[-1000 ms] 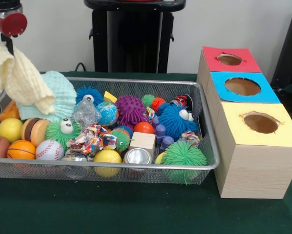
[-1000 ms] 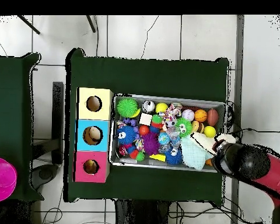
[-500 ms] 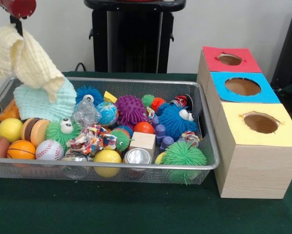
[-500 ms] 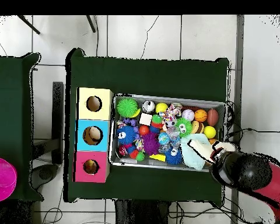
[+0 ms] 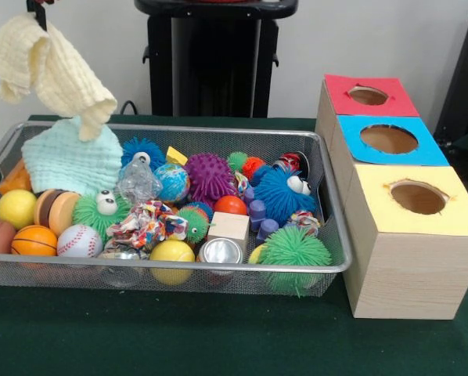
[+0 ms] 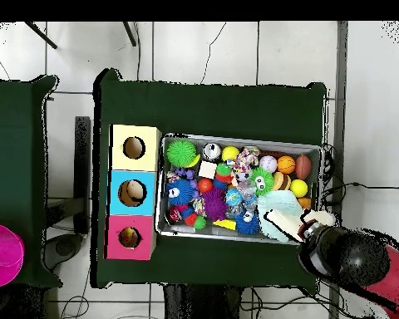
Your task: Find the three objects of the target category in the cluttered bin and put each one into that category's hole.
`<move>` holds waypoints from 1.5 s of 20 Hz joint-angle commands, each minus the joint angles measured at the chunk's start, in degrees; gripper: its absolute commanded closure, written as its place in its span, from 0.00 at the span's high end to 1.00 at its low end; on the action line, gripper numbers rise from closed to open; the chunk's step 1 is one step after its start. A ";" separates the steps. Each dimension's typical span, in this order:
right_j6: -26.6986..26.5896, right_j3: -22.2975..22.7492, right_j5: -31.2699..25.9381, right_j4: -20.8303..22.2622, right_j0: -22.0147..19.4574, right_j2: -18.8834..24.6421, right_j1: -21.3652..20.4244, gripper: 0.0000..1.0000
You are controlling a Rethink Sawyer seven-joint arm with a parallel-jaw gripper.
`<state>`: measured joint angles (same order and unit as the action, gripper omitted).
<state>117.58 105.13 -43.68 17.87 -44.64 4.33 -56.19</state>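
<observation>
End effector (image 5: pixel 37 11): only its tip shows at the front view's top edge, pinching the yellow cloth (image 5: pixel 50 69).
Yellow cloth: hangs clear above the bin's (image 5: pixel 218 268) corner, over the mint cloth (image 5: pixel 70 160) lying inside.
Holes: red box (image 5: pixel 369 95), blue box (image 5: pixel 389 139) and yellow box (image 5: pixel 418 197) stand in a row just beside the bin.
Open room: bare green desk (image 5: pixel 179 337) in front of the bin.
Writing: none readable.

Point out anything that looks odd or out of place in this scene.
A pale yellow cloth hangs in the air above the bin's corner, over a mint cloth that lies in it. Everything else sits inside the bin; nothing spilled.
</observation>
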 commanded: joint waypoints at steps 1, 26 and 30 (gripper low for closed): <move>-8.62 5.20 -3.60 -1.44 -0.59 5.85 -0.30 0.00; 6.69 10.07 6.94 -3.14 10.77 2.49 3.86 0.00; 7.58 10.73 8.47 -3.85 12.28 1.59 4.40 0.00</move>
<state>117.58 111.56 -40.54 16.30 -34.01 4.76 -54.35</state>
